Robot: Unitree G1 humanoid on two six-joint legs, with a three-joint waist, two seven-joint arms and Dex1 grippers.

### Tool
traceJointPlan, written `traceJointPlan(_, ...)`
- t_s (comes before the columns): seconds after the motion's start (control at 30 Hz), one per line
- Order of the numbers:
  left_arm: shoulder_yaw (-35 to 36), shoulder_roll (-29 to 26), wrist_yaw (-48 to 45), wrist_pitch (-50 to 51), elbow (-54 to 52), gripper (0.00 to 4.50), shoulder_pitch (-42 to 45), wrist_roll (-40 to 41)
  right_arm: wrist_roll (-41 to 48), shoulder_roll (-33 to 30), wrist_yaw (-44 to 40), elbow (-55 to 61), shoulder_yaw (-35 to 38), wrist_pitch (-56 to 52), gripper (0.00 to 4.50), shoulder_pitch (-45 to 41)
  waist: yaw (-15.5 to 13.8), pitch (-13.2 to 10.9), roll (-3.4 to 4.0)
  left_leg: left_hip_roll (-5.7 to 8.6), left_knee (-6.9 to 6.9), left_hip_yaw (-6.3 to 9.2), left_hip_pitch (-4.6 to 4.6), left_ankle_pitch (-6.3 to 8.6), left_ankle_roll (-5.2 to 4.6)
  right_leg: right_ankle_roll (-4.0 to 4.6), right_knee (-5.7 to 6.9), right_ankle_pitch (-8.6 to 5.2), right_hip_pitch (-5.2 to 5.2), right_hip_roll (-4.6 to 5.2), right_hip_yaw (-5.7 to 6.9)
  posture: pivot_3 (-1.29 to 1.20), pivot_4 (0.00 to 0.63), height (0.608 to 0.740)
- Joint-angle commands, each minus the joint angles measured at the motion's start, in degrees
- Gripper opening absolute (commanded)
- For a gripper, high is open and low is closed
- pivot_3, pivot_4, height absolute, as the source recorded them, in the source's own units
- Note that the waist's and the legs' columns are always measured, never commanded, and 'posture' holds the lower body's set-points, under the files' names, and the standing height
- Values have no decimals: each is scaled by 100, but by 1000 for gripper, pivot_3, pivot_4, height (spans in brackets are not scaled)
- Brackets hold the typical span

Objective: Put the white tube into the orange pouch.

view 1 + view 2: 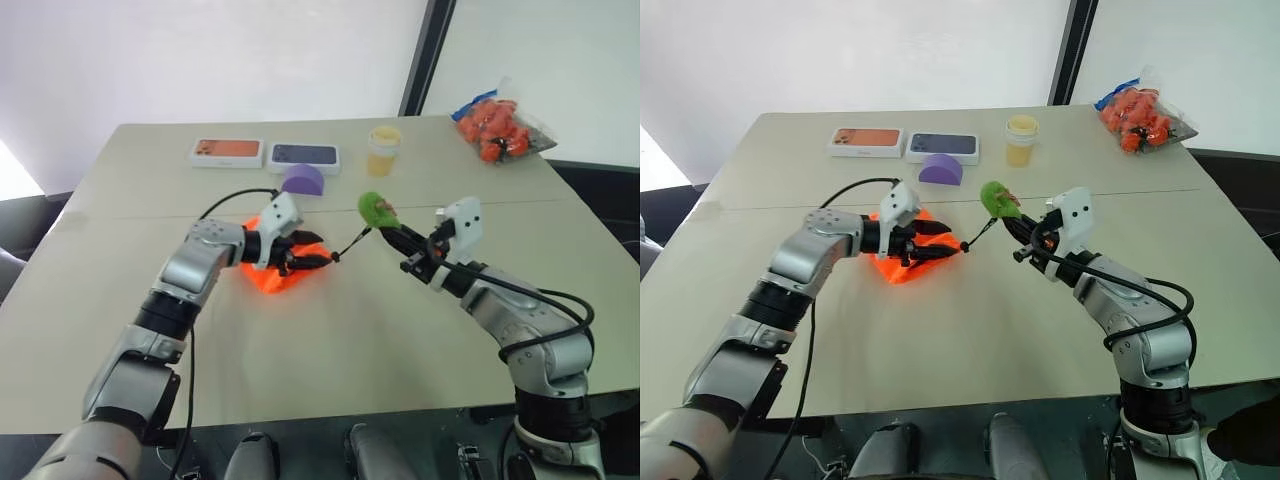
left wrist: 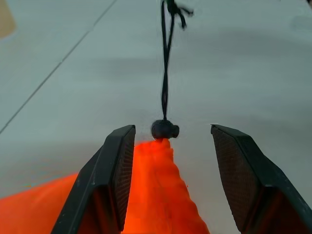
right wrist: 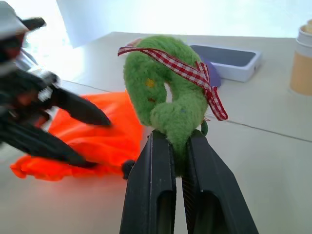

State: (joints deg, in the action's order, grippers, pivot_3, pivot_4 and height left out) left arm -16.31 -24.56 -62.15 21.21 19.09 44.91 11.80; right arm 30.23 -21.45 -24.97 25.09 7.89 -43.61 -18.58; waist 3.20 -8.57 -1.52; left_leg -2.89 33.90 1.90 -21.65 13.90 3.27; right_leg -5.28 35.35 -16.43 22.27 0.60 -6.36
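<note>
With my right gripper pinched on the fuzzy green ring and my left gripper half open astride the limp neon-orange fabric pouch on the table, I judge its corner by the cord stopper the best hold.

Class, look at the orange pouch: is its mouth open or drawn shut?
Not drawn shut. In the left wrist view the orange pouch runs wide and loose from a corner at the black cord stopper, with the cord stretched beyond it.

The orange pouch is soft, creased cloth with a thin black braided cord. The green ring is fuzzy plush, tied with checked woven ribbon. The counter looks smooth and matt.
</note>
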Motion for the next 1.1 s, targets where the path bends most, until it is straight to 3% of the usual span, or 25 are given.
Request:
traceJointPlan(0.03, -153, 107, -136, -526, 292, 2631, 223, -301, 161, 14, 118, 366, 47, 17, 0, -161, -13, 0, 0, 0, 0, 0, 0, 0, 0, -1, 1, -1, 0, 0, 0, 0, 150, 723)
traceJointPlan(0.5, 121, 546, 238, -625, 650, 2631, 188, -457, 268, -25, 259, 438, -29, 30, 0, -176, -68, 0, 1, 0, 3, 0, -3, 0, -1, -1, 2, -1, -2, 1, 0, 0, 150, 723)
traceJointPlan(1.1, 197, 948, 1769, 90, -803, 2631, -756, -612, 297, -96, 230, 436, -69, -5, 0, -109, -68, 1, 3, 0, 8, 2, 3, 0, -1, -17, 15, 6, -6, 0, 0, 0, 150, 723)
